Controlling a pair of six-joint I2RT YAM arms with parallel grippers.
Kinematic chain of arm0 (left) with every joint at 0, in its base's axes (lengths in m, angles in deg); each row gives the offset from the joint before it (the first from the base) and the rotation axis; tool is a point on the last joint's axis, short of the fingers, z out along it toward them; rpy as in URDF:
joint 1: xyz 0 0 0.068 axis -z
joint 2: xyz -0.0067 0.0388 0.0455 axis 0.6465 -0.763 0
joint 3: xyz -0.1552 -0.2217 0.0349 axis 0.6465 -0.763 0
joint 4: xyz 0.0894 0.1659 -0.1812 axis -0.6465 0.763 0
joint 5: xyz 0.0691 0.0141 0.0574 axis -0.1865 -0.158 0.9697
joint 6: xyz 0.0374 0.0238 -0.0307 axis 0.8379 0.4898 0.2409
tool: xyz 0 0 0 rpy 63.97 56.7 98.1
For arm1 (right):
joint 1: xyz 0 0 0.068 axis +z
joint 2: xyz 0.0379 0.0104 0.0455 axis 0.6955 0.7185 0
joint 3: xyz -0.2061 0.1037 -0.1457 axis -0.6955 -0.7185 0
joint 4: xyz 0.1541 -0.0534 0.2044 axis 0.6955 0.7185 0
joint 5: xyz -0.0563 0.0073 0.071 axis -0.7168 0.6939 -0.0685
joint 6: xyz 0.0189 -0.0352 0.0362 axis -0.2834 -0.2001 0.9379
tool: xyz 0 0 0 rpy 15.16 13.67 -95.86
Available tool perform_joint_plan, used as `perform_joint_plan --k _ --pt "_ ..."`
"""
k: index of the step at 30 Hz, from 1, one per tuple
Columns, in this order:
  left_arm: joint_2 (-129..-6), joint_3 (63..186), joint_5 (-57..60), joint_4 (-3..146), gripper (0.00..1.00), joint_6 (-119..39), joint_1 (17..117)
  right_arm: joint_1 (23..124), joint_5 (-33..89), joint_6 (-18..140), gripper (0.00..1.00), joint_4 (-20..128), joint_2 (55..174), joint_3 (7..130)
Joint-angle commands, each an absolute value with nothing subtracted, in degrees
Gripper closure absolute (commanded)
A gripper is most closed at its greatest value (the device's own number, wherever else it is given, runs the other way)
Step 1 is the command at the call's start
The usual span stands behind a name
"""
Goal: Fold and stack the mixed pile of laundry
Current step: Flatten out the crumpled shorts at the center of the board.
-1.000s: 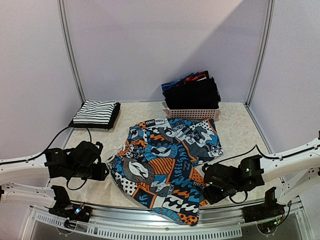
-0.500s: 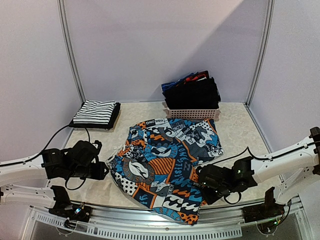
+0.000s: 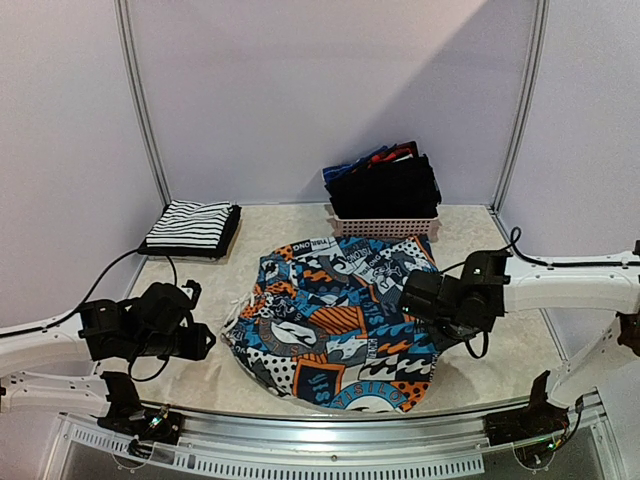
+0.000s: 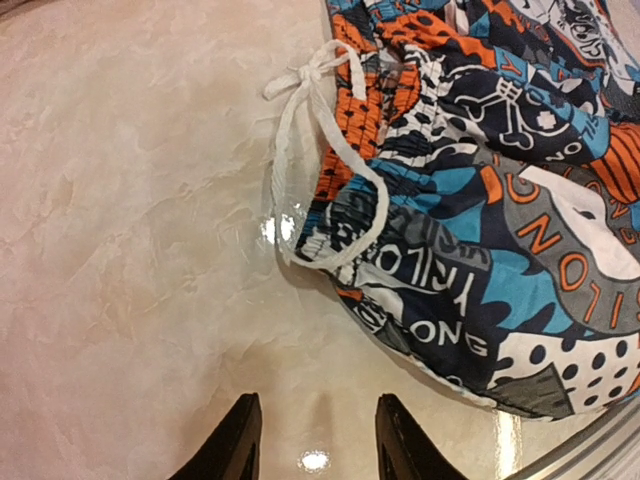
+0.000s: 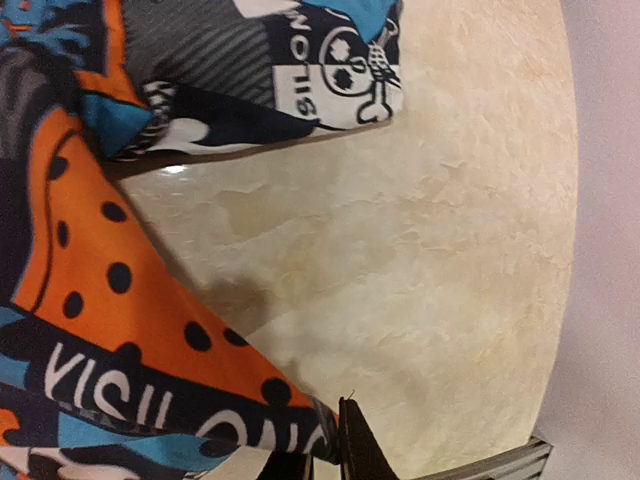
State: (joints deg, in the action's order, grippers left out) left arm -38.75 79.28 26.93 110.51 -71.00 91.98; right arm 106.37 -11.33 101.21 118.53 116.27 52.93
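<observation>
Right wrist view: right hand [image 5: 338, 455] pinches the hem of the printed shorts [image 5: 120, 330], raised above the surface [image 5: 420, 250]; left wrist view: left hand [image 4: 318, 445] hovers low, fingers [image 4: 235, 445] spread, near the drawstring [image 4: 300, 150].

Right hand [image 5: 340, 452], gripping print shorts [image 5: 120, 330], mostly cropped below.

We see bright, even light. Glare spots shine on the table [image 4: 120, 300]; a diagonal shadow crosses the back wall [image 3: 330, 90].

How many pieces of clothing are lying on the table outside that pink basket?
2: the folded striped garment at the far left, and the printed shorts in the middle. More may hide beneath the striped one.
</observation>
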Motion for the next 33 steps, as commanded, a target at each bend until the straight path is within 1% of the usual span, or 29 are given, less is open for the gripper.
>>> perform_joint_plan --k 1,3,4,7,9,11,14,17,19,23,27,32,33 --pt "-39.4 78.5 28.4 110.8 0.59 -69.9 92.8 100.4 -16.2 100.6 0.80 122.4 122.5 52.2" --pt "-40.1 78.5 28.2 110.9 0.58 -70.2 92.8 99.4 -17.4 100.3 0.44 121.6 124.7 54.7" --pt "-40.5 78.5 27.5 111.0 0.56 -70.5 92.9 99.4 -17.3 99.6 0.33 121.6 125.1 56.3" --pt "-41.0 77.4 24.6 109.8 0.48 -71.7 92.8 100.9 -14.3 96.3 0.16 119.7 123.8 60.0" --pt "-41.1 76.2 22.6 108.7 0.45 -72.5 92.8 102.2 -10.8 94.5 0.11 117.5 120.8 61.0" --pt "-40.9 75.9 20.5 108.0 0.43 -72.6 93.0 104.0 -5.4 92.1 0.09 114.2 116.5 60.5" --pt "-40.5 75.9 19.4 108.1 0.42 -72.4 93.8 108.1 3.4 89.4 0.08 109.8 113.1 58.3" --pt "-41.7 75.4 21.3 106.7 0.43 -72.4 93.8 112.4 2.9 91.0 0.06 111.4 113.2 57.5" --pt "-43.4 74.7 20.9 103.0 0.44 -72.7 93.8 115.1 4.0 92.6 0.06 110.3 113.7 56.3" --pt "-46.6 74.5 23.6 98.0 0.45 -73.7 93.8 122.4 9.1 90.8 0.11 105.0 115.9 53.9" --pt "-49.2 74.5 26.7 93.3 0.46 -72.8 93.4 128.2 10.2 89.9 0.19 101.8 121.9 54.1" --pt "-53.6 76.2 26.4 92.5 0.48 -71.2 91.8 129.5 10.7 91.4 0.39 101.3 126.7 52.6" --pt "-53.9 76.2 26.2 92.4 0.48 -71.0 91.4 129.8 11.2 92.0 0.40 101.2 126.9 51.9"
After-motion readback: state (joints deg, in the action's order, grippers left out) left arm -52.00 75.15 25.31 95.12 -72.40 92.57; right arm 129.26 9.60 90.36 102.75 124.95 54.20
